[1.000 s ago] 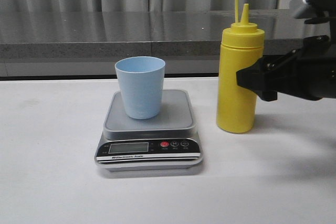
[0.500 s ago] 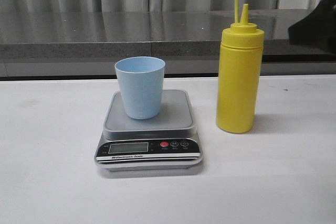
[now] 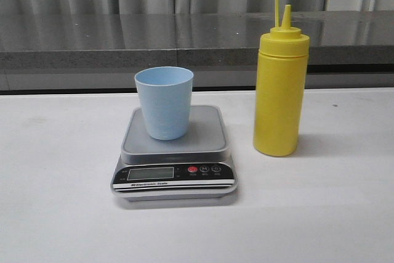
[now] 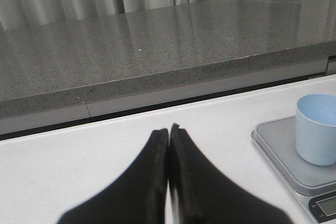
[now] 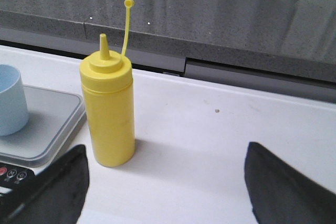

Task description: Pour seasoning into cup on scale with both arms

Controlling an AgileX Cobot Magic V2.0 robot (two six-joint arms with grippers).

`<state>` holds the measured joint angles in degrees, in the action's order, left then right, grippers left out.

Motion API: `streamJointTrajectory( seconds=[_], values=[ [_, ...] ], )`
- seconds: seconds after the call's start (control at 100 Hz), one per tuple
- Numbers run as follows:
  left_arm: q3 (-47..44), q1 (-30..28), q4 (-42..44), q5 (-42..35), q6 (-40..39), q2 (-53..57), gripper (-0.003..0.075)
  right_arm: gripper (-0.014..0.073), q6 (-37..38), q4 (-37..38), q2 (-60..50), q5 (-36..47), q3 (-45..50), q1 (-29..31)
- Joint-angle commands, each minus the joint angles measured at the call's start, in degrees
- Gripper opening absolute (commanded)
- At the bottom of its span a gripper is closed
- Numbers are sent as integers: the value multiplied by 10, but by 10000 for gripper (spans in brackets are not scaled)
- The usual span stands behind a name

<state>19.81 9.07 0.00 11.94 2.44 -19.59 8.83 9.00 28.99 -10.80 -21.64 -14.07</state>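
The pale blue cup (image 3: pixel 164 102) stands upright on the silver-grey scale (image 3: pixel 174 155) in the middle of the white table. The yellow seasoning bottle (image 3: pixel 280 87) stands upright on the table just right of the scale, its cap stalk sticking up. Neither arm shows in the front view. In the left wrist view my left gripper (image 4: pixel 169 129) is shut and empty over bare table, with the cup (image 4: pixel 316 135) and the scale (image 4: pixel 286 148) off to one side. In the right wrist view my right gripper (image 5: pixel 168 166) is wide open and empty, and the bottle (image 5: pixel 107 106) stands a little beyond it.
A grey stone ledge (image 3: pixel 123 41) runs along the back of the table, with curtains behind it. The white tabletop (image 3: pixel 55 214) spreads around the scale and bottle.
My right arm, which was beside the bottle at the right edge a second ago, has pulled back out of the front view. Cup, scale and bottle have not moved.
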Motion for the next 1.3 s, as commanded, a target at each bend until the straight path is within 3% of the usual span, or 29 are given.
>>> streamJointTrajectory(
  seconds=[0.0, 0.09, 0.19, 0.35, 0.43, 0.5, 1.29],
  values=[
    [15, -1, 0, -51, -2, -4, -18, 601, -6, -1, -41, -10, -13, 3],
    [15, -1, 0, -51, -2, -4, -18, 595, -6, 0, -75, -27, -13, 3],
    [15, -1, 0, -51, -2, -4, -18, 516, -6, 0, -102, -28, -13, 3],
    [15, -1, 0, -51, -2, -4, -18, 197, -6, 0, -109, -31, -13, 3],
    [15, -1, 0, -51, -2, -4, -18, -11, -6, 0, -109, -33, -13, 3],
    [15, -1, 0, -51, -2, -4, -18, -128, -6, 0, -109, -33, -13, 3],
    [15, -1, 0, -51, -2, -4, -18, -120, -6, 0, -109, -33, -12, 3]
  ],
)
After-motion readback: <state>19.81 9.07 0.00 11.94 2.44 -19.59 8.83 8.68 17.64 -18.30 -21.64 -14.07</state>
